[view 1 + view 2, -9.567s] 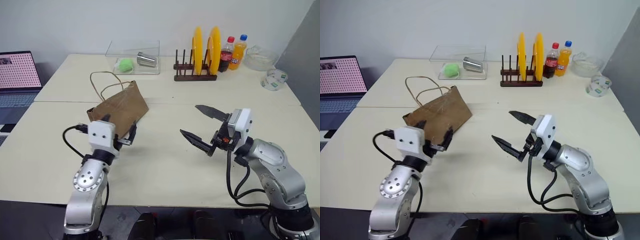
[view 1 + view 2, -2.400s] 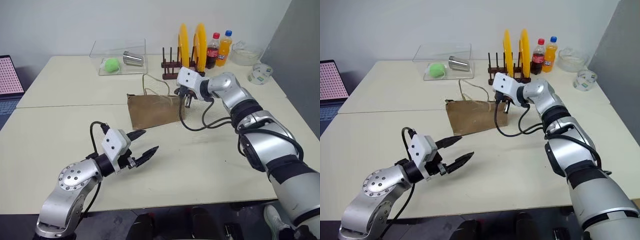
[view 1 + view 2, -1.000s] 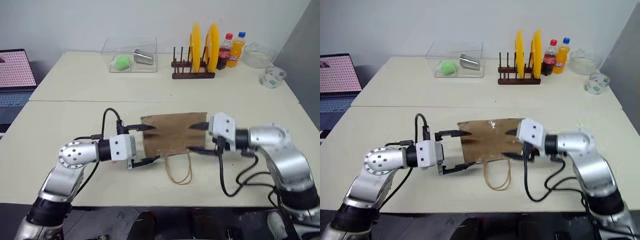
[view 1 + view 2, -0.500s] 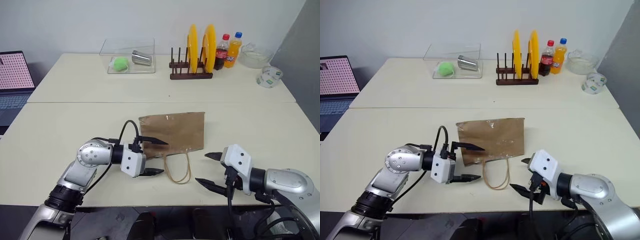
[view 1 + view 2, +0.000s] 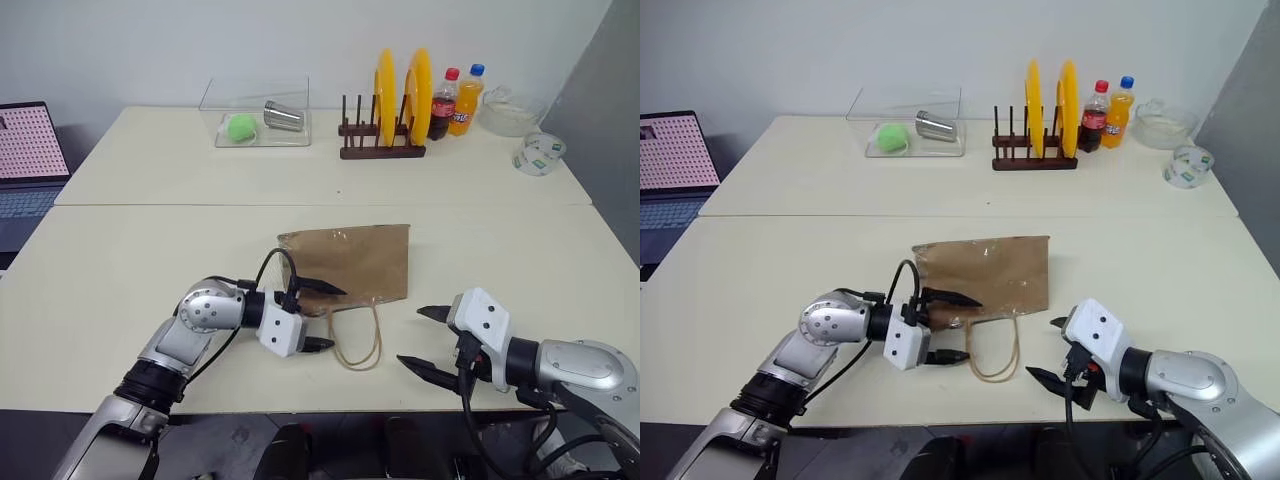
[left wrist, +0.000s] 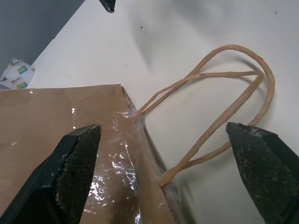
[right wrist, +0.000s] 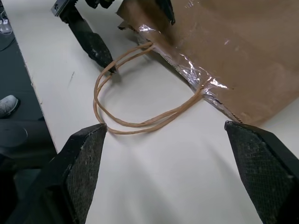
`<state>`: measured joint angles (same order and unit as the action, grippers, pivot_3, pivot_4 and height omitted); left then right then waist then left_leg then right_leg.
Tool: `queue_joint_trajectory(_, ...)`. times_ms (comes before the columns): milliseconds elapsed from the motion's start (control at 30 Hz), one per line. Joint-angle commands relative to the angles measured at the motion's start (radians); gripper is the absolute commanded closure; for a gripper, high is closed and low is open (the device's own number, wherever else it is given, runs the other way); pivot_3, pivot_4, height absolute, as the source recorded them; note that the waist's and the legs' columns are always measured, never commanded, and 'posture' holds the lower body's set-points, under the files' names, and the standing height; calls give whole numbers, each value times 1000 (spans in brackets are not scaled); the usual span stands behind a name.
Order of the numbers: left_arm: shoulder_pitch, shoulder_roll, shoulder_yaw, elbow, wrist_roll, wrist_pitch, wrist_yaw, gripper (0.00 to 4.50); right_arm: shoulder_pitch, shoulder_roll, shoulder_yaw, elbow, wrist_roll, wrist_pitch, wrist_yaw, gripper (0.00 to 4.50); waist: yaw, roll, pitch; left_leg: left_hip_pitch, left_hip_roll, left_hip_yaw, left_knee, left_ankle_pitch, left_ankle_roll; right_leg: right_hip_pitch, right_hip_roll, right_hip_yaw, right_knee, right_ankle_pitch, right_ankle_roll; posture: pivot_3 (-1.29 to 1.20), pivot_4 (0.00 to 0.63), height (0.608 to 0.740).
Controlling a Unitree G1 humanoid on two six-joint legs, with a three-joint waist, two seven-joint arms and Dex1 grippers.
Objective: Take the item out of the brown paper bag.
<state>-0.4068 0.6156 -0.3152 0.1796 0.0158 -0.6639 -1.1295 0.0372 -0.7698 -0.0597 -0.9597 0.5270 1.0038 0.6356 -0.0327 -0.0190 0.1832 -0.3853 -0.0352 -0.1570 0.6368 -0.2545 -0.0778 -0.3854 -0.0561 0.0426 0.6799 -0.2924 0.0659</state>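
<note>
**A:** Where does the crinkled brown kraft paper bag (image 5: pixel 350 265) lie?

**B:** Flat on the cream bench (image 5: pixel 120 250), at the centre of the head frame. Its thin tan loop handles (image 5: pixel 358 340) trail toward the lower edge, resting on the bench surface.

**A:** And the left claw (image 5: pixel 322 316)?

**B:** Spread wide at the bag's lower-left corner. One black finger lies over the brown paper near the mouth; the other sits on the bench just beside the handles. It grips nothing.

**A:** The right claw (image 5: pixel 424 342)?

**B:** Lower right of the frame, also wide apart and empty, near the handles but clear of the bag.

**A:** Any sign of the small white bottle?

**B:** None to be seen. The bag looks flat, with glossy clear tape along its mouth edge; I cannot tell what is inside.

**A:** What fills the background?

**B:** Along the top: a clear plastic box (image 5: pixel 255 105) holding a green ball (image 5: pixel 240 126) and a metal cup (image 5: pixel 284 116), two yellow plates (image 5: pixel 400 92) in a dark wooden rack, and cola and orange soda bottles (image 5: pixel 455 99).
</note>
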Motion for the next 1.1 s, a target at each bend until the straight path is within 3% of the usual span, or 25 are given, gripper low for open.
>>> queue_joint_trajectory(33,-12,-15,-17,-19,-7,-8,11,0,11,-20,-21,-87,45,-32,-37,263,0,0,0,0,0,0,0,0,0,0,0,0,0,0,0,0,150,740)
queue_joint_trajectory(133,-14,-28,-33,-25,-7,-1,12,0,23,-35,-10,-87,62,-45,-66,263,-1,0,0,0,0,0,0,0,0,0,0,0,0,0,0,0,150,740)
queue_joint_trajectory(233,-18,-42,-45,-34,-19,5,10,597,36,-46,3,-87,73,-58,-91,235,0,0,0,0,0,0,0,0,0,0,0,0,0,0,0,0,150,740)
queue_joint_trajectory(300,-16,-49,-44,-52,-42,31,5,1180,44,-52,12,-87,76,-67,-107,235,0,0,0,0,0,0,0,0,0,0,0,0,0,0,0,0,150,740)
queue_joint_trajectory(433,-46,-59,7,-111,-152,293,11,2401,55,-54,51,-87,58,-89,-144,235,-1,0,0,0,0,-1,0,0,0,0,0,0,0,0,0,0,150,740)
queue_joint_trajectory(667,-173,-114,47,-115,-192,468,44,4471,38,-64,131,-87,49,-130,-140,235,0,0,0,0,0,-1,2,0,0,1,0,-1,0,0,0,0,150,740)
queue_joint_trajectory(1100,-278,-157,75,-76,-169,531,86,4471,-272,-15,393,74,-59,-169,-32,235,0,-1,0,-1,-1,-3,3,0,0,1,0,-2,0,0,0,0,150,740)
